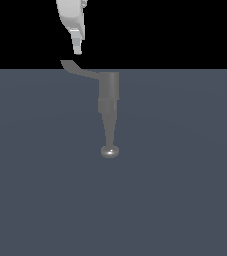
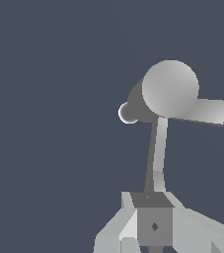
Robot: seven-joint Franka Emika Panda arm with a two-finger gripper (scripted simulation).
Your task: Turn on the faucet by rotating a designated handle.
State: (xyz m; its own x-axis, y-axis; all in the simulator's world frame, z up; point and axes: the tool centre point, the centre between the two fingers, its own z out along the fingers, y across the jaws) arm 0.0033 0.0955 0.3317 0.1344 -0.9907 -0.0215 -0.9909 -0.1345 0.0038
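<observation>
On a flat, unmarked slate-blue surface point(image 1: 45, 200) under a black background stands the grey metallic faucet point(image 1: 108, 95), its cylindrical body tapering toward 6 o'clock in the exterior view to a small shiny rounded knob point(image 1: 110, 151). The thin flat grey handle lever point(image 1: 77, 69) projects from the body toward 10 o'clock, flared at its tip. The white robot gripper point(image 1: 77, 50) hangs just above that tip, apart from it. Jaw spacing cannot be determined.
</observation>
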